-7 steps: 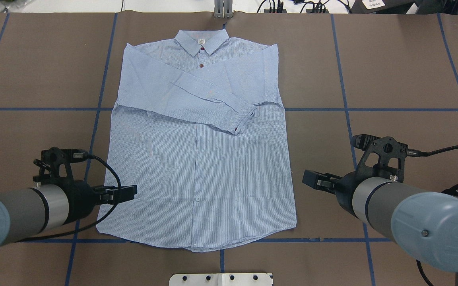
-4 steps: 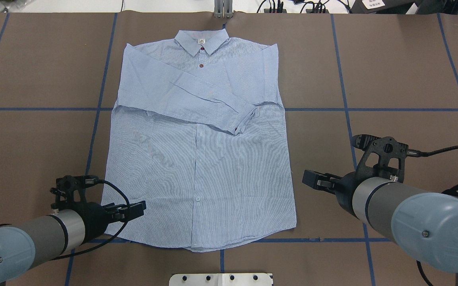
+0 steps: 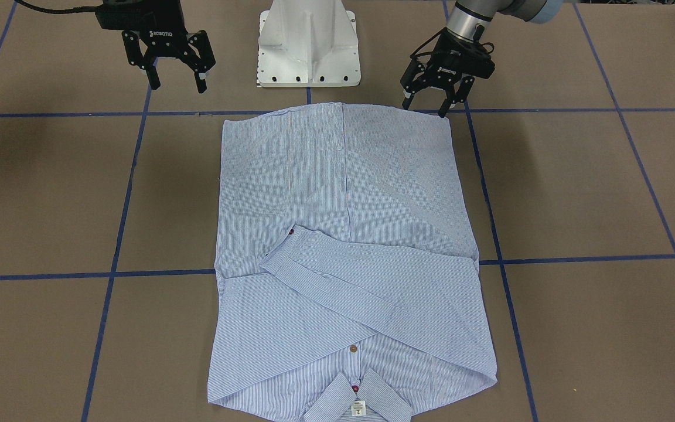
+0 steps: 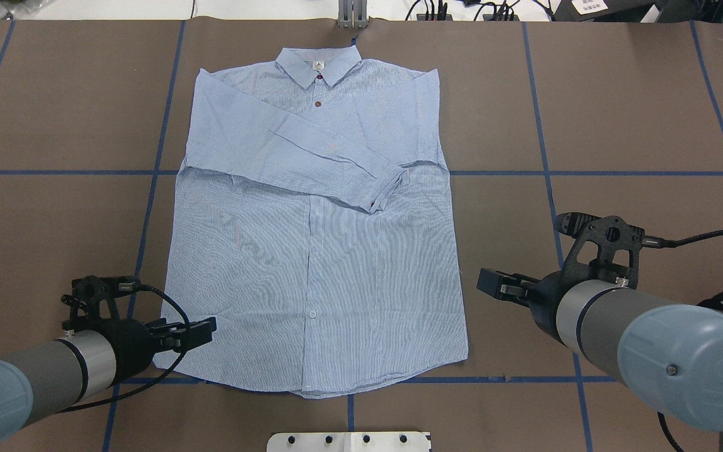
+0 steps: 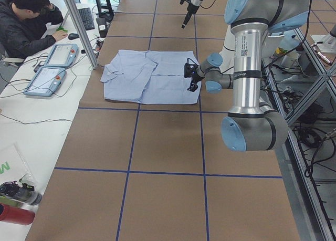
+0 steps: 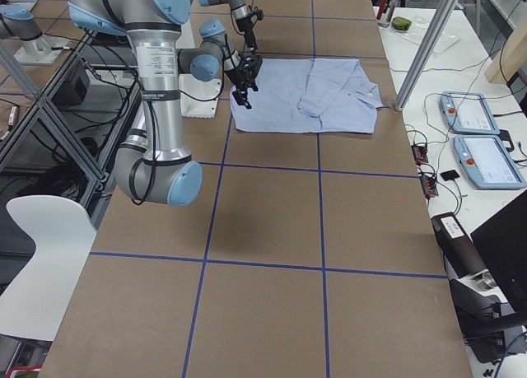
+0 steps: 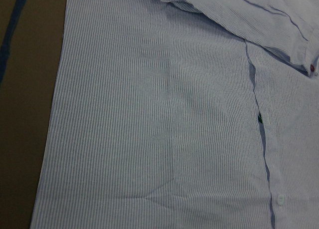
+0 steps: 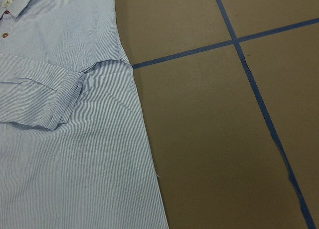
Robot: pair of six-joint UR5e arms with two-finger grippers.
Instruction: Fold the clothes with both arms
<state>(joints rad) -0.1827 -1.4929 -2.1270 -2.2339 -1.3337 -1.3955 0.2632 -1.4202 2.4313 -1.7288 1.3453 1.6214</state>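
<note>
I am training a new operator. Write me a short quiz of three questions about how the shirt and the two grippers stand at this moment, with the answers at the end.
1. True or false: the right gripper is shut on the shirt.
2. Which gripper stands at a corner of the shirt's hem? A) the left gripper B) the right gripper C) neither
3. Fill the gap: the collar lies at the end of the shirt that is ____ from the white pedestal base.

Key: 1. False; it is open and over bare table beside the shirt. 2. A. 3. farthest.
</note>
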